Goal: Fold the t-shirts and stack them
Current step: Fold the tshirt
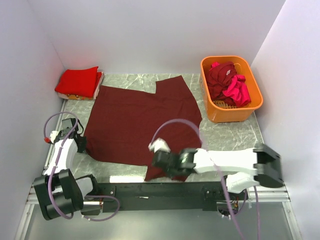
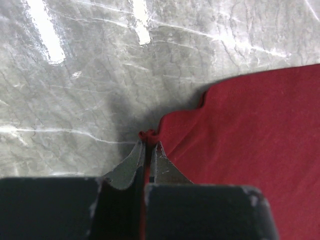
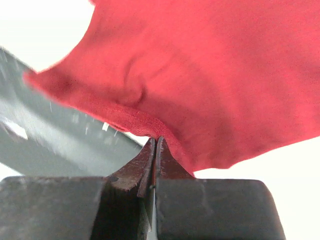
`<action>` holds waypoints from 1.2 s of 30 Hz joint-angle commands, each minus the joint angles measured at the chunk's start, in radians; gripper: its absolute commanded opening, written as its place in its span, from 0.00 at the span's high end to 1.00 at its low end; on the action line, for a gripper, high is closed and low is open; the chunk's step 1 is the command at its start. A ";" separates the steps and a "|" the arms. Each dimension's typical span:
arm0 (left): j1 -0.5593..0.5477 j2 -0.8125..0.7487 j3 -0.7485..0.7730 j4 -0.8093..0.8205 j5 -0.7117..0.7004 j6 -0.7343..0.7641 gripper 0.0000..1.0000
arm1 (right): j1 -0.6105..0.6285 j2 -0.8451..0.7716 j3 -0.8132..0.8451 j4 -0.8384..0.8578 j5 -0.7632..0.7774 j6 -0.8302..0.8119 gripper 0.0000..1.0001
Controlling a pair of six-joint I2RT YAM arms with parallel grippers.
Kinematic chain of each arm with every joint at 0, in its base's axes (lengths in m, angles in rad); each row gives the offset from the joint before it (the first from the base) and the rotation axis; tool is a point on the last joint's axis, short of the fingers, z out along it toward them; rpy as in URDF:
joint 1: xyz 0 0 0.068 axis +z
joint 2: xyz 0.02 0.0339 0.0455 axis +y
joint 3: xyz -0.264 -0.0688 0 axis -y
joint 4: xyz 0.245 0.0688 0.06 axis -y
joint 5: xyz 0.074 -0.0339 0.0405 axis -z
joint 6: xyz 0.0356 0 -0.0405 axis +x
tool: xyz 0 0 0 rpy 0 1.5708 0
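Maroon t-shirt, left tool pinching edge, right tool pinching hem

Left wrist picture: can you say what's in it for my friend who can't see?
The left claw is pinched shut on the edge of a dark red t-shirt lying on a grey marbled table. The shirt fills the right side of the picture.

No text, label, brand, number or sign can be read on the dark maroon cloth t-shirt, the orange plastic basket or the grey marbled desk.
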 commanded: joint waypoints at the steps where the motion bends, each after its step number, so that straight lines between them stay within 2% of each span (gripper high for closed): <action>1: 0.000 -0.031 0.034 -0.026 0.022 -0.004 0.99 | -0.136 -0.117 0.054 -0.014 0.110 -0.010 1.00; 8: 0.000 0.001 0.081 -0.040 0.059 -0.015 0.99 | -0.323 -0.131 0.134 0.035 0.143 -0.109 1.00; 15: 0.000 0.084 0.149 -0.046 0.094 -0.007 0.99 | -0.449 -0.092 0.218 0.077 0.141 -0.206 1.00; 23: -0.002 0.122 0.222 -0.059 0.103 -0.009 0.99 | -0.543 -0.028 0.304 0.092 0.111 -0.290 1.00; 36: -0.035 0.300 0.369 -0.053 0.122 -0.027 0.99 | -0.648 0.073 0.430 0.094 0.061 -0.372 1.00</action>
